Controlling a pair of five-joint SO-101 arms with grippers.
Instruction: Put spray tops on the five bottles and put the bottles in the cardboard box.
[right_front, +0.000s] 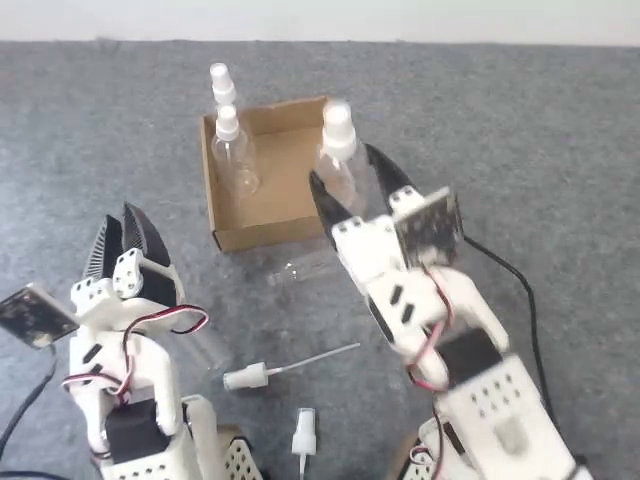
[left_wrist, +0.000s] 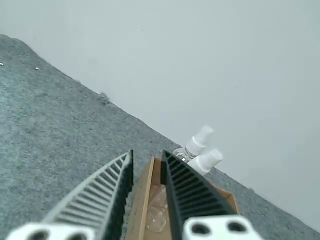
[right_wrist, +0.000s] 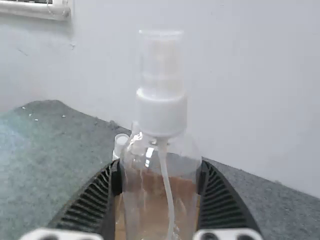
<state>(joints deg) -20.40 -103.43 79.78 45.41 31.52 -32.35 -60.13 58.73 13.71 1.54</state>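
Note:
The open cardboard box (right_front: 290, 128) lies on grey carpet. A clear bottle with a white spray top (right_front: 338, 135) is held upright in the air at the box's right side, and my right gripper (right_front: 343, 165) is shut on its body (right_wrist: 160, 195). Another topped bottle (right_front: 230, 150) stands inside the box at its left. A third (right_front: 221, 84) stands in the box's back left corner. A bare bottle (right_front: 305, 268) lies in front of the box. My left gripper (right_front: 120, 215) hangs over the near left carpet, its fingers (left_wrist: 112, 187) a narrow gap apart and empty, aimed toward the box (left_wrist: 142, 200).
A loose spray top with its long tube (right_front: 250, 377) lies between the arms. A second loose top (right_front: 304, 432) lies nearer the front edge. Something clear, perhaps another bare bottle (right_front: 207, 348), lies by the left arm. Carpet spreads left and right of the box.

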